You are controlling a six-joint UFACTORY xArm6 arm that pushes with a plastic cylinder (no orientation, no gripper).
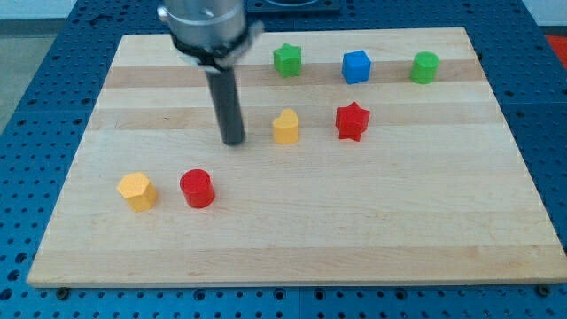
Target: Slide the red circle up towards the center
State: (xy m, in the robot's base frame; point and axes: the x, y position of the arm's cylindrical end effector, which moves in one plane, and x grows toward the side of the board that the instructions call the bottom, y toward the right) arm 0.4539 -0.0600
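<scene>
My tip (pixel 233 140) stood above and right of the red circle (pixel 197 188); the yellow hexagon (pixel 137 190) lay just left of that circle on the board (pixel 354 230).

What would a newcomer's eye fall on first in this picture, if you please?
Most likely the dark rod coming down from the view's top, with my tip resting on the wooden board left of the yellow block and above the red circle. Next, the bright blocks: a green star, blue cube and green block along the top, and a red star near the centre.
</scene>
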